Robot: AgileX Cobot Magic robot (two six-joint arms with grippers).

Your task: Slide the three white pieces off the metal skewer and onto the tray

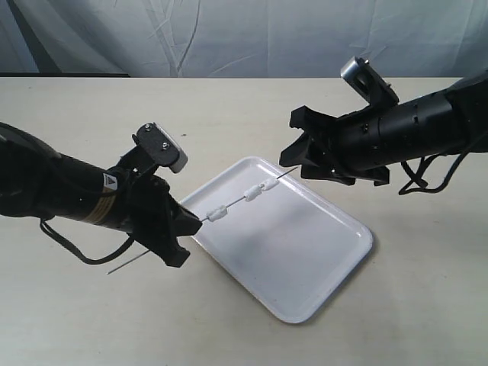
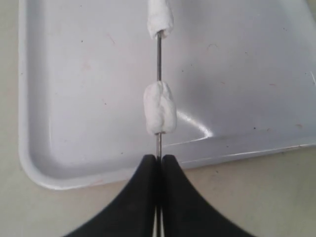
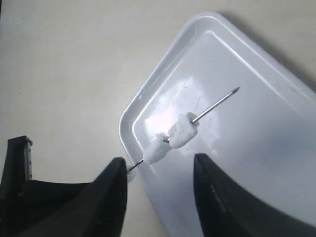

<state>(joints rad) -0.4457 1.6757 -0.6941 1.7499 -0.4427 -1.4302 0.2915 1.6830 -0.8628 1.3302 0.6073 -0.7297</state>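
The white tray [image 1: 305, 252] lies on the table between both arms. The metal skewer [image 1: 236, 203] hangs slanted over the tray's near-left corner, with my left gripper [image 1: 194, 221] shut on it; its tail sticks out behind the gripper. Three white pieces sit on the skewer: one [image 1: 216, 213] close to the left jaws, two [image 1: 259, 189] together nearer the tip. In the left wrist view the skewer [image 2: 158, 54] runs from the shut jaws [image 2: 158, 158] through two pieces [image 2: 159, 108]. My right gripper [image 1: 293, 156] is open just beyond the skewer tip [image 3: 217, 104], above the pieces [image 3: 182, 131].
The beige table [image 1: 229, 114] extends around the tray, with a pale cloth backdrop [image 1: 229, 38] behind it. Black cables [image 1: 84, 255] hang in loops beneath both arms.
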